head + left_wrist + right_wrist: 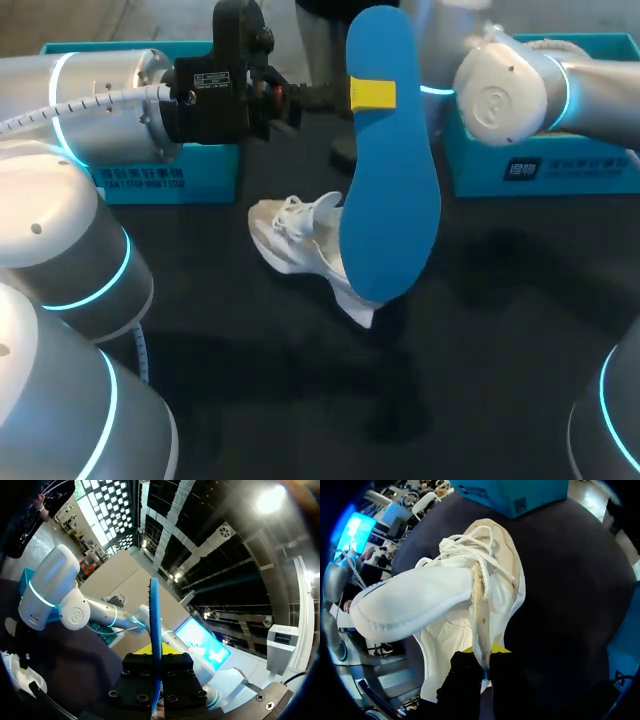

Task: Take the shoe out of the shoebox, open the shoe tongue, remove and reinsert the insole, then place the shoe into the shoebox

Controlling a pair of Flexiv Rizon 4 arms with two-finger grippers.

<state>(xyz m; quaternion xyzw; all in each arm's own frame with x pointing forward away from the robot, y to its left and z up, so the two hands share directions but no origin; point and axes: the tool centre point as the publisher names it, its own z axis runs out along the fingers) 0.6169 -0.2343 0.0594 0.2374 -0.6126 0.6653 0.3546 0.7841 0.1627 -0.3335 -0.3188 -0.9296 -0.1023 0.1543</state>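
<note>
Black table (500, 330): left box (170, 180) at upper left, right box (560, 170) at upper right, shoe (300, 240) at centre, contact unclear.

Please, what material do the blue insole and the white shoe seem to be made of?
The blue insole is probably foam, matte and smooth. It looks thin edge-on in the left wrist view and stands flat while held up. The white shoe seems to have a soft textile or synthetic upper, with a padded, stitched tongue. Its laces look like woven cord. The exact fabric cannot be told.

hd: above/behind, down | L wr: prob. upward | R wr: close on shoe (445, 605), shared w/ hd
</note>
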